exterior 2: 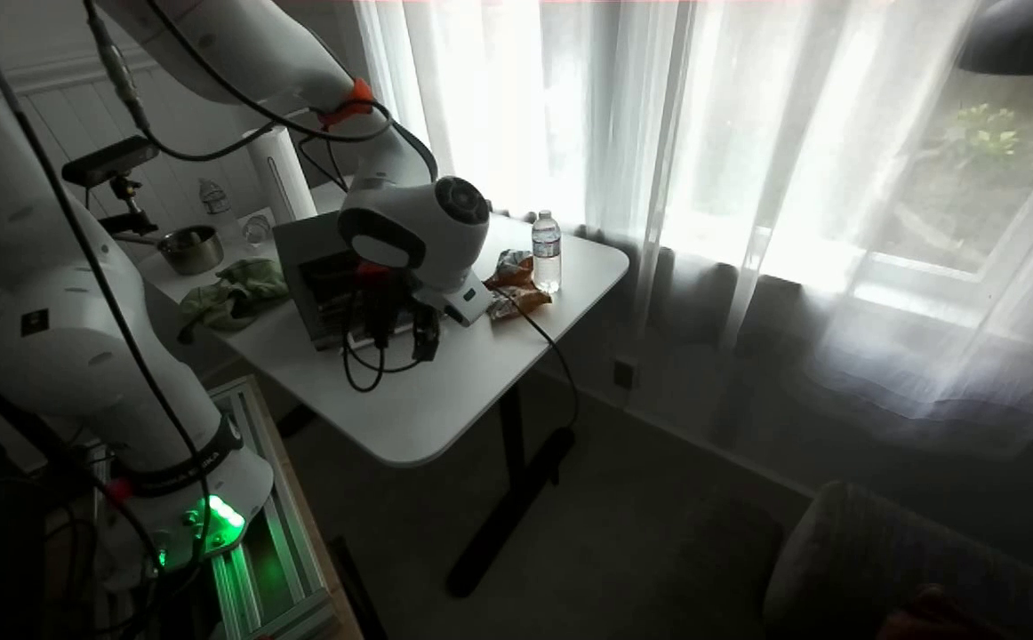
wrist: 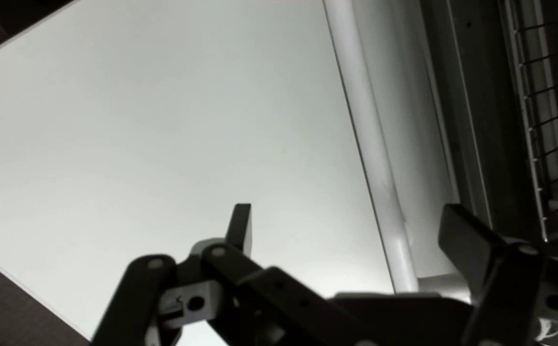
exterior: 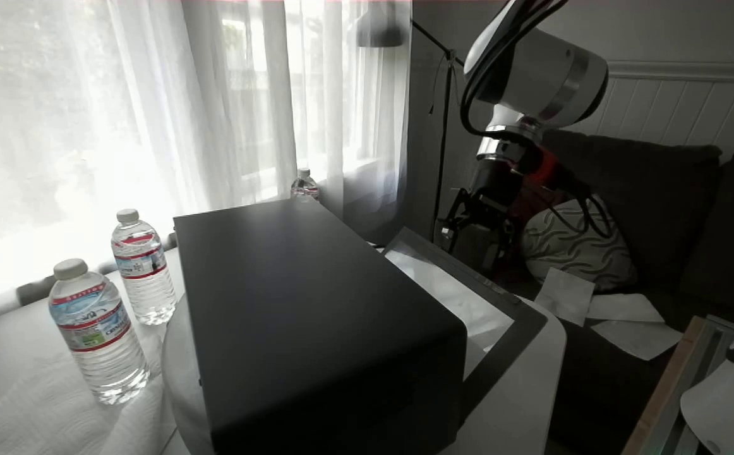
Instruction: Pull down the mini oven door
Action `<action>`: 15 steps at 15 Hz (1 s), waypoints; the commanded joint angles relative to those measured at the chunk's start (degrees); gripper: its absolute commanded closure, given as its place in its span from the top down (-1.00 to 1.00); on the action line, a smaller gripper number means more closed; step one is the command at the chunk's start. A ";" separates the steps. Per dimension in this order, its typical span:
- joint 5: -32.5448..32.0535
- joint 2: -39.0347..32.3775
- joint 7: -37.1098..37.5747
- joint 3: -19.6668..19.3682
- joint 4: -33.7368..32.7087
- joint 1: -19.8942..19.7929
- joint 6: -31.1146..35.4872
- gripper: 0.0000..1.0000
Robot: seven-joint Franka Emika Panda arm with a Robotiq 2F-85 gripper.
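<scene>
Rack point(wrist: 545, 110) and handle point(wrist: 371, 139): both come up clearly in the wrist view, the wire rack along the right edge of the frame, the handle a pale bar running from top centre down to lower right of centre.
Pot point(exterior 2: 192, 251), green cloth point(exterior 2: 232, 298) and snack bags point(exterior 2: 521, 300): in an exterior view, the pot and cloth in the left half of the frame, the bags near the middle, just beside a bottle point(exterior 2: 548, 258) on the white table point(exterior 2: 428, 418).
Cushion point(exterior: 569, 240) and papers point(exterior: 566, 296): in an exterior view, at the right of the frame; water bottles point(exterior: 95, 335) stand at its left.
Oven point(exterior: 297, 284): in both exterior views; its matte black top fills the lower centre of the frame with the cushion, while the arm point(exterior 2: 414, 231) hides most of it in the frame with the pot.
Door point(exterior: 462, 303): right of centre, slanting outward from the oven, partly open; a dark frame around a glass pane that looks pale.
Gripper point(wrist: 351, 229): released, its fingers point(wrist: 468, 245) spread wide at the bottom of the wrist view, the handle passing between them in the picture; whether either finger touches it, I cannot tell.
</scene>
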State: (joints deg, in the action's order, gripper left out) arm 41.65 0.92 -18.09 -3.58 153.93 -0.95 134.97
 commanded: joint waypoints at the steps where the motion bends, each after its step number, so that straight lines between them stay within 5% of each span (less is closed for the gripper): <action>1: 5.42 -1.89 -7.33 -0.77 0.61 -1.79 1.29 1.00; 4: 0.19 -0.19 -2.62 -0.72 1.26 -2.36 2.48 1.00; 9: -20.15 6.15 19.17 1.63 2.78 -0.65 4.82 1.00; 12: -31.97 11.67 31.59 7.18 2.27 -1.97 0.42 1.00; 15: -35.53 17.97 43.13 11.06 -0.53 2.07 -10.41 1.00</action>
State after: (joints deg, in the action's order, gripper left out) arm 9.75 10.71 15.17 4.05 153.90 -1.49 133.44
